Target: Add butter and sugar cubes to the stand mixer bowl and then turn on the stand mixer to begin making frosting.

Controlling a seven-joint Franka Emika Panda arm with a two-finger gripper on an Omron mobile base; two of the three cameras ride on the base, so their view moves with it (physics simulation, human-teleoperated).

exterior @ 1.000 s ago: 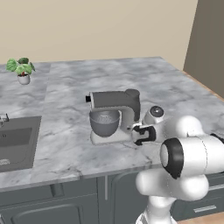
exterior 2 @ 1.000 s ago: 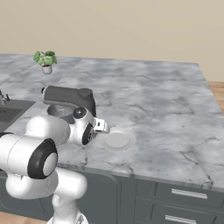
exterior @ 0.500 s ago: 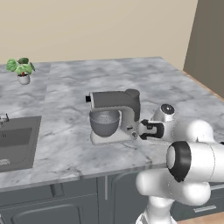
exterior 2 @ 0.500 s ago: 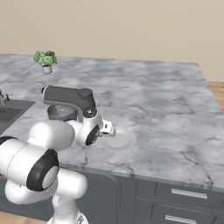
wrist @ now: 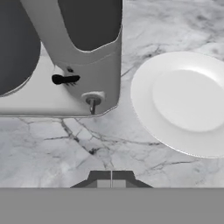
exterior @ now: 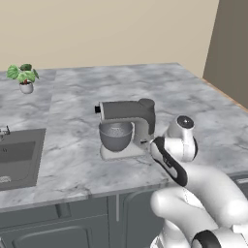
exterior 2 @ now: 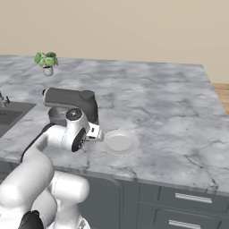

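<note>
The stand mixer [exterior: 128, 117] stands on the marble counter with the grey stand mixer bowl [exterior: 115, 136] under its head. My gripper [wrist: 111, 176] is shut on nothing and hovers low over the counter just off the mixer's base. A black lever [wrist: 65, 79] and a round dial [wrist: 92, 98] on the stand mixer [wrist: 83, 65] lie straight ahead of the fingertips. From the right base view the gripper [exterior 2: 99, 133] sits between the stand mixer [exterior 2: 71, 102] and a white plate. The butter and sugar cubes are out of view.
A round white plate [exterior 2: 120, 142] lies bare on the counter right of the mixer, close to my hand; it is large in the hand view, plate [wrist: 188, 103]. A sink [exterior: 17, 157] is at the left, a potted plant [exterior: 23, 77] at the back left.
The jaws closed the last little bit. My arm's elbow swung outward and lower, while the hand stayed beside the mixer's base. The mixer and plate have not moved.
</note>
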